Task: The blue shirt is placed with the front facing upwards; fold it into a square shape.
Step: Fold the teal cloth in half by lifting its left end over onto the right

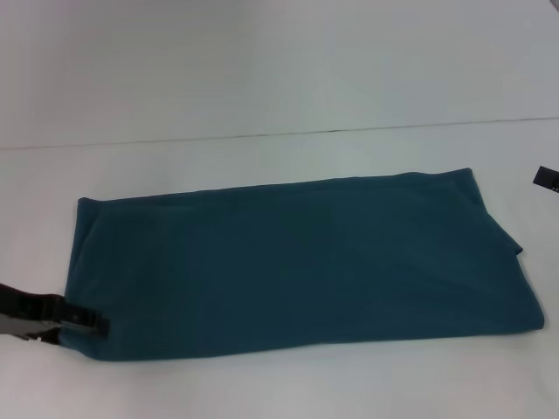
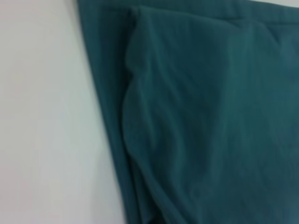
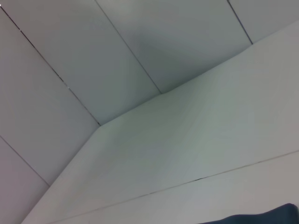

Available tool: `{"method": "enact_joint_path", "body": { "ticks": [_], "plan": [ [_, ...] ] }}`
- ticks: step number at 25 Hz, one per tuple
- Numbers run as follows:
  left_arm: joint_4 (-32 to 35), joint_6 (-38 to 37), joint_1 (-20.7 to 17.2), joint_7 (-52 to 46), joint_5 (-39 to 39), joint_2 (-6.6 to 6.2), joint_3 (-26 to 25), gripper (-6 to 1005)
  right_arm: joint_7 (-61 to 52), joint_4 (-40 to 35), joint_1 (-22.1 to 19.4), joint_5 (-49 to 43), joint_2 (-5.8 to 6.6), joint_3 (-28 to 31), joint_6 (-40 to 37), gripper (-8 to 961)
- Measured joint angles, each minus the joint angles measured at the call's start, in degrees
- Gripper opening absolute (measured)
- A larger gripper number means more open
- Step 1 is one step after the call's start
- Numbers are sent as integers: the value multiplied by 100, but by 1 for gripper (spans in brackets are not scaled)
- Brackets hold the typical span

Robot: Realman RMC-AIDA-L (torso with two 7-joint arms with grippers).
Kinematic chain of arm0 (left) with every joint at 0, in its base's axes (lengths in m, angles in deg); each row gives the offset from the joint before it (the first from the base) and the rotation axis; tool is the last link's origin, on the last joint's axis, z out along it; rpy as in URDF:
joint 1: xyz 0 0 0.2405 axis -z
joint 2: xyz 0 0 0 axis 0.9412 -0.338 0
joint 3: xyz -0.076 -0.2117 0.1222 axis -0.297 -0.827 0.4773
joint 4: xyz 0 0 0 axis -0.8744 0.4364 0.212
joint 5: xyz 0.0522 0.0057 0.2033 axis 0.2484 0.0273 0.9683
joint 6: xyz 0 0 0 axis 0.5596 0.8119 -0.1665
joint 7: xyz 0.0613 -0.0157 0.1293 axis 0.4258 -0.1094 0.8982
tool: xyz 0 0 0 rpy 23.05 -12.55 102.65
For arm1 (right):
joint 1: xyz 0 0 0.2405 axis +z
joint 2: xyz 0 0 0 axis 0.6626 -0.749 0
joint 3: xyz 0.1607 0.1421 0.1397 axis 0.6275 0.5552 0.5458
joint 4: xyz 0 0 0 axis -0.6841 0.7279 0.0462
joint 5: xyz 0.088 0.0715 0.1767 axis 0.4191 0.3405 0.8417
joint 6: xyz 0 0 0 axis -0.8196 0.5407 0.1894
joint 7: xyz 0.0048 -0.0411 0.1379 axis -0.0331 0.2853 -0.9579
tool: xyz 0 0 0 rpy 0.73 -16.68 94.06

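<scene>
left gripper [image 1: 92, 325] low at the near-left corner of the blue shirt [image 1: 297, 262], tips touching the cloth edge, can't tell how open, shirt folded into a long plain teal rectangle on the white table [image 1: 262, 384], soft matte cotton, rippled layered edge, right gripper [image 1: 545, 178] just a dark bit at the right edge

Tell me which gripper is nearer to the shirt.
Left. The left gripper is at the shirt, at its near left corner. The right gripper shows only at the picture's right edge, apart from the shirt's far right corner.
</scene>
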Motion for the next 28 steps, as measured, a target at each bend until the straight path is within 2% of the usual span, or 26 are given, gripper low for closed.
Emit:
{"method": "enact_joint_path", "body": {
  "ticks": [12,28],
  "plan": [
    [47,-159,-1,-128,506,0,8,907,0,0,-18,-1,0,16,13,916],
    [-72,-33,115,-171,532,16,42,907,0,0,-12,-1,0,22,14,916]
  ]
}}
